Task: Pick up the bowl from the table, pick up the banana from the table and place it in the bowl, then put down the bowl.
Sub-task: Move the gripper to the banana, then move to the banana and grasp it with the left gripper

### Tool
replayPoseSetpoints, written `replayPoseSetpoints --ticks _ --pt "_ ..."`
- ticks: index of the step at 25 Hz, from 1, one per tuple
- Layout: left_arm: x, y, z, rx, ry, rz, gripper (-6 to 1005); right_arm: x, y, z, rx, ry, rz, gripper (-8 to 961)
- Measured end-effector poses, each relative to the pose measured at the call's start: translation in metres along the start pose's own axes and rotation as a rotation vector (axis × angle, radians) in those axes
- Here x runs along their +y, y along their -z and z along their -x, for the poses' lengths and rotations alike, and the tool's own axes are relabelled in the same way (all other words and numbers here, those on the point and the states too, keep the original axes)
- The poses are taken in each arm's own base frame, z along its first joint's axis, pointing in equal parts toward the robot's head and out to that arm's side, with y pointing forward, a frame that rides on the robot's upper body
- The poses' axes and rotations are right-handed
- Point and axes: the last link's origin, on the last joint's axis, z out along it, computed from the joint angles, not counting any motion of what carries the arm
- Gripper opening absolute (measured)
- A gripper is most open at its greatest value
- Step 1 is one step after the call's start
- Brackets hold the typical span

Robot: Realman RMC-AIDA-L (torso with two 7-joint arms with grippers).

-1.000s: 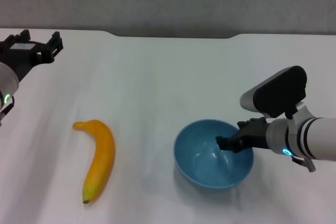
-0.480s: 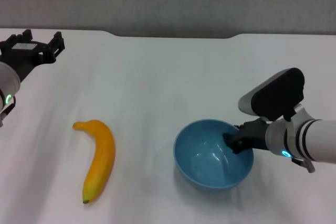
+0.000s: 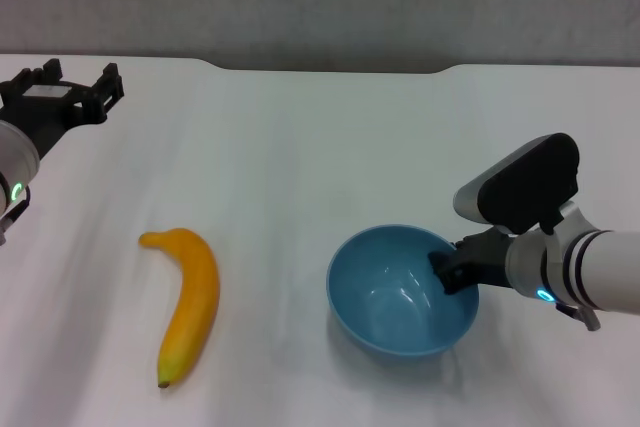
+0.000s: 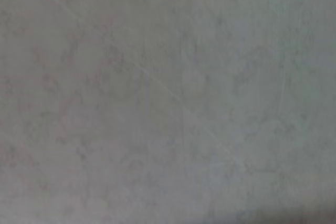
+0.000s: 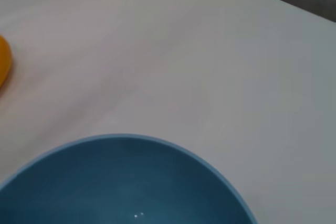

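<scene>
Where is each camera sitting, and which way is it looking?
Head view: on the robot's head, looking forward and down at the table, banana and bowl; both arms show, left gripper parked far left, right gripper at the bowl's rim.
Left wrist view: on the left wrist, facing a plain grey surface; no robot parts show.
Right wrist view: on the right wrist, over the bowl; no fingers show.
Head and right wrist views share bowl, banana and table.
</scene>
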Motion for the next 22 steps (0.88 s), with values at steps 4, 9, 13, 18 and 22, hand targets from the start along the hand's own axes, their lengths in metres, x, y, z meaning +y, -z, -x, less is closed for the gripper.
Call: replayPoseSetpoints --ticks 4,9,13,18,22 --pt "0.002 0.001 0.002 -0.013 -0.004 0.0 697 0.0 0.003 0.003 -0.044 -0.007 -0.011 139" --pt "0.004 0.002 0.006 -0.076 -0.013 -0.025 699 -0.004 0.021 0.014 -0.144 -0.002 -0.048 96" --pt "0.016 0.009 0.008 -0.187 -0.067 -0.053 700 -0.008 0.037 0.019 -0.203 0.003 -0.084 36" --pt "0.036 0.018 0.01 -0.263 -0.149 -0.033 702 -0.012 0.045 0.023 -0.261 -0.005 -0.114 37" --pt "0.044 0.023 0.019 -0.338 -0.195 -0.032 702 -0.014 0.049 0.025 -0.285 -0.01 -0.125 37"
